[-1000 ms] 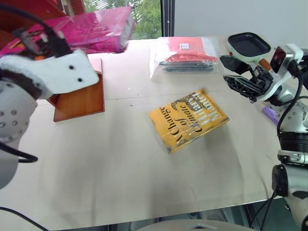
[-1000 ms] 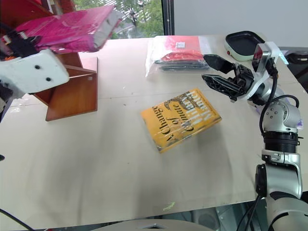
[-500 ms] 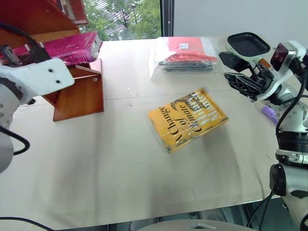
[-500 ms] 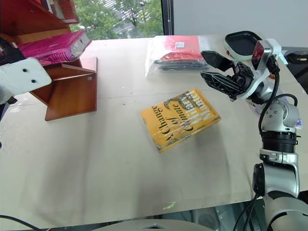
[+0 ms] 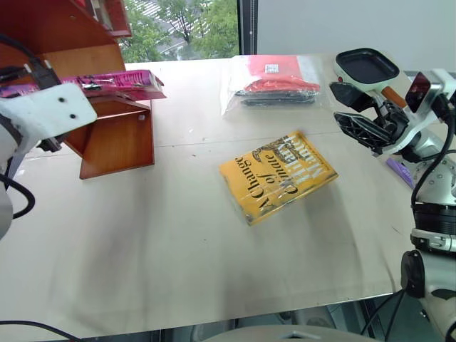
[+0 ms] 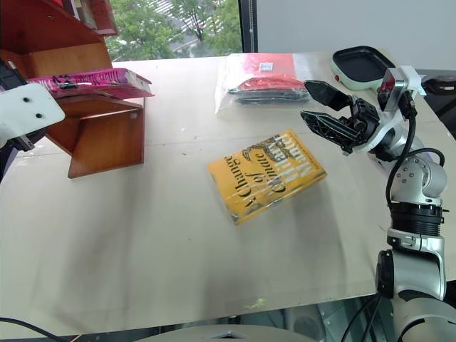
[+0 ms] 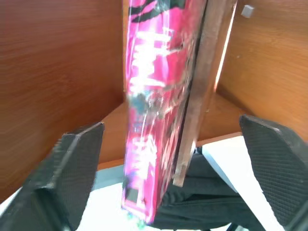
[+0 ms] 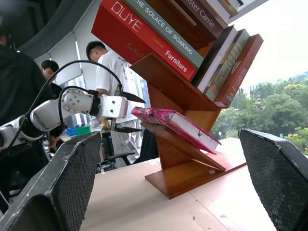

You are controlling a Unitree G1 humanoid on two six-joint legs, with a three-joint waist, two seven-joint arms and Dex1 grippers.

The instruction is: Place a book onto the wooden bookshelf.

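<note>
The pink book (image 8: 175, 124) lies on a slanted board of the wooden bookshelf (image 8: 192, 159) (books stacked above).

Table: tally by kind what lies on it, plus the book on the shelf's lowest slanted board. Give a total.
Books: 2, the yellow book and the pink book
wooden bookshelf: 1
clear bag: 1
black pan: 1
small purple thing: 1
Total: 6

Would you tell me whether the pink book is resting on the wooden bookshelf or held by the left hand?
On the shelf: the pink book lies on a slanted board of the wooden bookshelf, and the left hand has its fingers spread clear on either side.
</note>
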